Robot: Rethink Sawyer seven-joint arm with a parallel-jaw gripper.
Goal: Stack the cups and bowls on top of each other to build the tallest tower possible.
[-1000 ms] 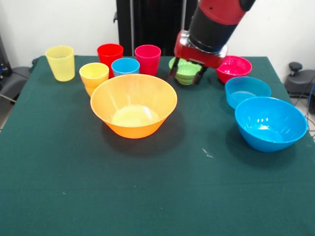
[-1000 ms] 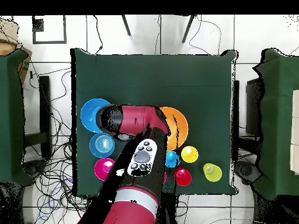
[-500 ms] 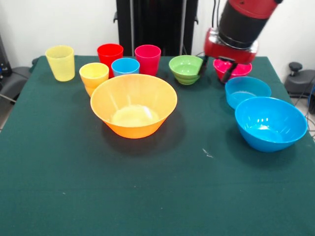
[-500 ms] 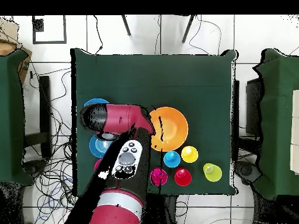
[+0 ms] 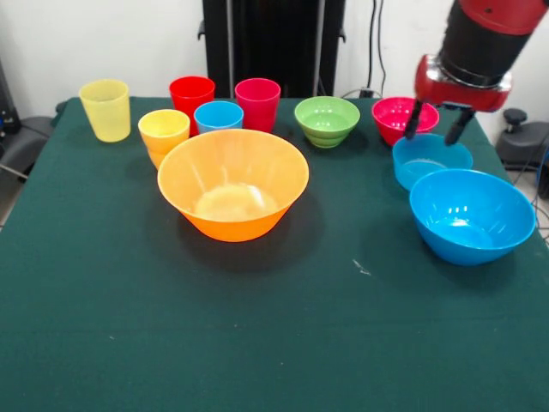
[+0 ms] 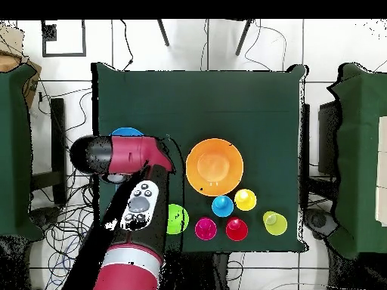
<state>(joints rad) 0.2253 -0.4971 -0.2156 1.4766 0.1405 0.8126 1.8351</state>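
Observation:
My gripper (image 5: 434,123) hangs open and empty just above the far rim of the small blue bowl (image 5: 431,160), beside the magenta bowl (image 5: 396,116). In front of them sits the large blue bowl (image 5: 471,215). The green bowl (image 5: 327,120) stands at the back centre and the large orange bowl (image 5: 232,183) in the middle. Behind it are the yellow (image 5: 105,109), orange (image 5: 163,131), red (image 5: 191,96), light blue (image 5: 218,116) and pink (image 5: 257,101) cups. No tower shows: every piece stands alone. In the overhead view the arm (image 6: 125,155) hides the gripper.
Everything rests on a green-covered table (image 5: 274,335), with open cloth towards the near edge. Two more green tables (image 6: 361,158) stand at the sides in the overhead view, and cables (image 6: 72,219) lie on the floor around the table.
The gripper has swung from over the green bowl, past the magenta bowl, to above the small blue bowl, staying open. No cup or bowl moved.

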